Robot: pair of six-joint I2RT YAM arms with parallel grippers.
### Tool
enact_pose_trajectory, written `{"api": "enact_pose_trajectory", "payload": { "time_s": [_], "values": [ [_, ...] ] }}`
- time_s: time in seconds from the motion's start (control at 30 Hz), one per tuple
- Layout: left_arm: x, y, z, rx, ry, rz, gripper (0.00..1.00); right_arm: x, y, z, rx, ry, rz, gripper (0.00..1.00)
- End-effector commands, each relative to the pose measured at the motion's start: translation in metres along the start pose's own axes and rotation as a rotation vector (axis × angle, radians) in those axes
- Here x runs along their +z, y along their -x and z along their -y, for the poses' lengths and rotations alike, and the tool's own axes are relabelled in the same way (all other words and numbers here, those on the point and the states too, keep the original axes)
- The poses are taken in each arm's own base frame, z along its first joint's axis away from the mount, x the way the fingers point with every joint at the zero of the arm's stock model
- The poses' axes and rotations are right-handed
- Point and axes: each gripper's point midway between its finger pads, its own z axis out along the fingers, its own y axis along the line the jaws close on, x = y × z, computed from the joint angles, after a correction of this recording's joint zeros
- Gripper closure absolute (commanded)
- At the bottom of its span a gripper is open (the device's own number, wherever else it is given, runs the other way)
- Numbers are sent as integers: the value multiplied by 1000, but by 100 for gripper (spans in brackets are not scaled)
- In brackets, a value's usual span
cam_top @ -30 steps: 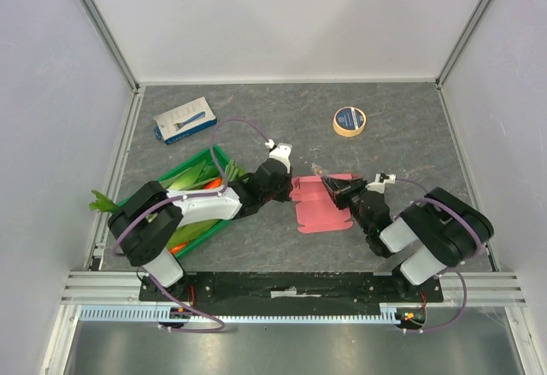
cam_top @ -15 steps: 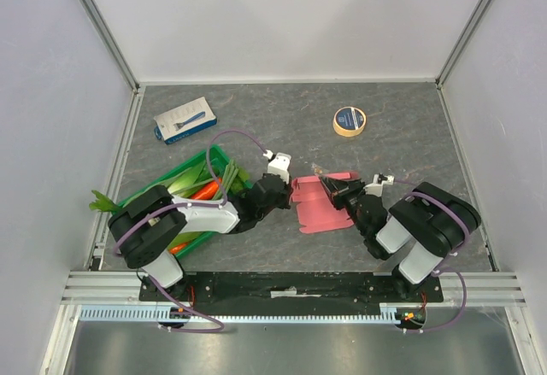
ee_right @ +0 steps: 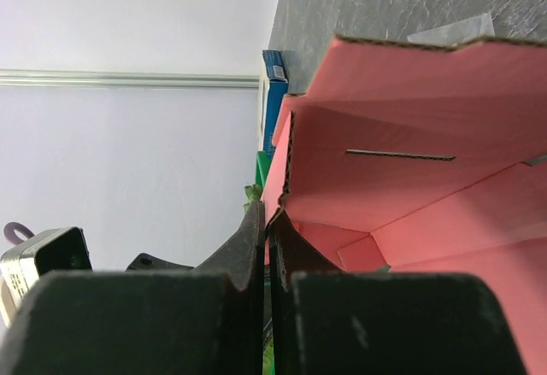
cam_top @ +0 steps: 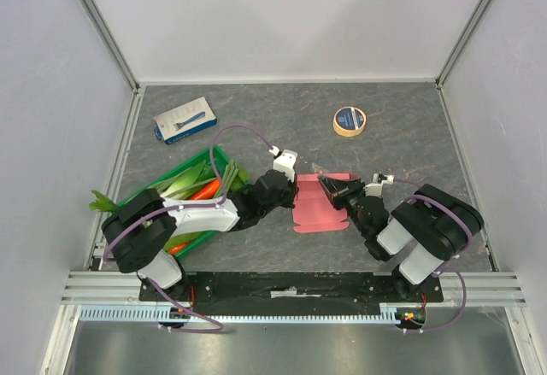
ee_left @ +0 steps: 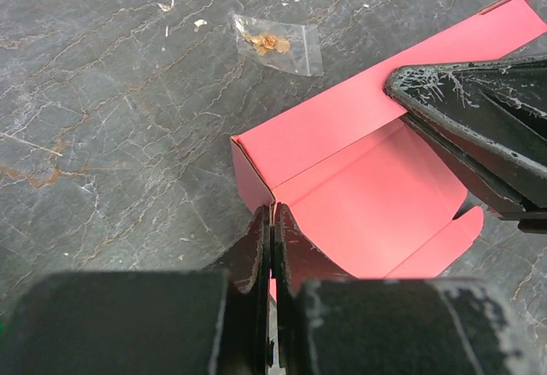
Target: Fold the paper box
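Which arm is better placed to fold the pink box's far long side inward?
Probably the right. The right gripper is shut on the paper box at that far long side, while the left gripper is shut on an end corner, suited to steadying it.

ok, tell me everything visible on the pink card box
Salmon-pink thin-card paper box, half-formed and open-topped on the dark marbled table: floor flat, one long wall and a short end raised, rounded flap lying out, a slit in one panel. The left hand pinches a corner wall; the right hand pinches another panel's edge.
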Motion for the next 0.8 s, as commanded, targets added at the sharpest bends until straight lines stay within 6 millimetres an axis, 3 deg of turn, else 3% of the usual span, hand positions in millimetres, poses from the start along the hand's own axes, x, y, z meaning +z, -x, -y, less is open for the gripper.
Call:
{"api": "enact_pose_trajectory", "payload": {
  "time_s": [0.0,0.1,0.3,0.47,0.57,0.77],
  "values": [
    [-5,70,48,-30,-176,254,98,-16,-36,37,-86,-105,-181,100],
    [-1,49,35,6,-135,223,98,-17,-41,39,-124,-101,-211,100],
    [5,29,17,16,-70,194,98,-21,-41,52,-148,-150,-218,100],
    [5,21,21,-14,-98,177,98,-22,-36,55,-173,-168,-200,100],
    [1,22,23,-27,-110,171,90,-23,-36,58,-178,-178,-202,100],
    [-14,14,25,7,-161,144,63,-24,-34,53,-160,-160,-199,100]
  ]
}}
